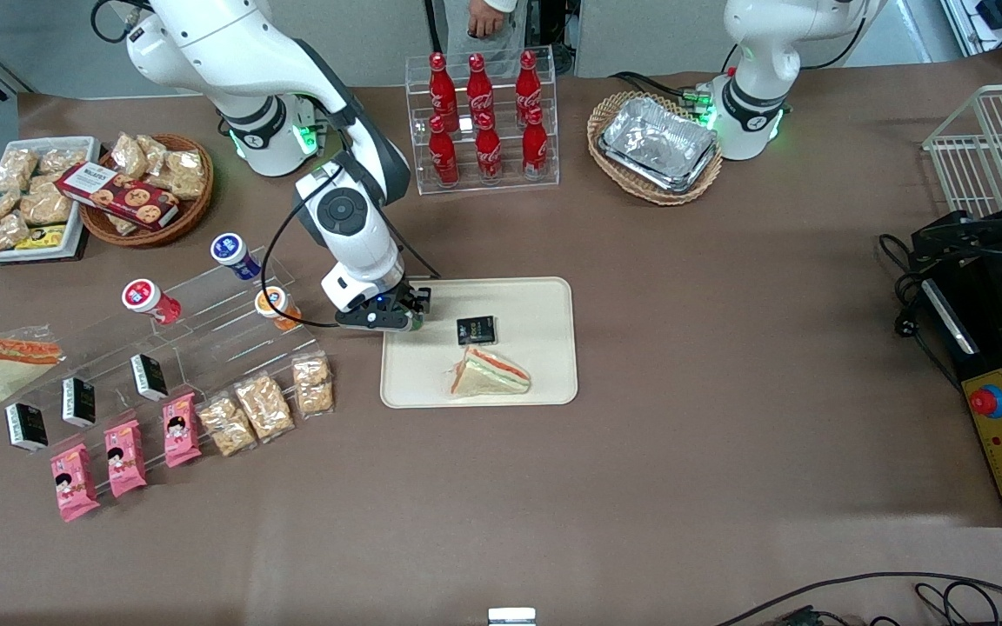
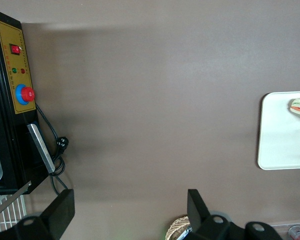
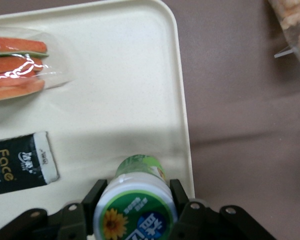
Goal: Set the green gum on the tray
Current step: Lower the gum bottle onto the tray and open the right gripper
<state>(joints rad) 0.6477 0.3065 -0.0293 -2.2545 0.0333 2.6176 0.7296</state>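
Note:
The green gum [image 3: 137, 200] is a small green bottle with a white lid and a sunflower label, and my right gripper [image 3: 136, 197] is shut on it just below the lid. It hangs over the cream tray [image 3: 120, 75] close to the rim. In the front view the gripper [image 1: 397, 315] hovers over the tray [image 1: 544, 296] at the corner nearest the clear display stand, and the gum is mostly hidden under the hand there.
On the tray lie a wrapped sandwich [image 1: 490, 372] and a black packet [image 1: 476, 330]. A clear stepped stand [image 1: 205, 335] with orange [image 1: 277, 307], red [image 1: 149, 300] and blue [image 1: 234, 255] bottles stands beside it. Snack bags [image 1: 264, 406] and a cola rack [image 1: 484, 117] are nearby.

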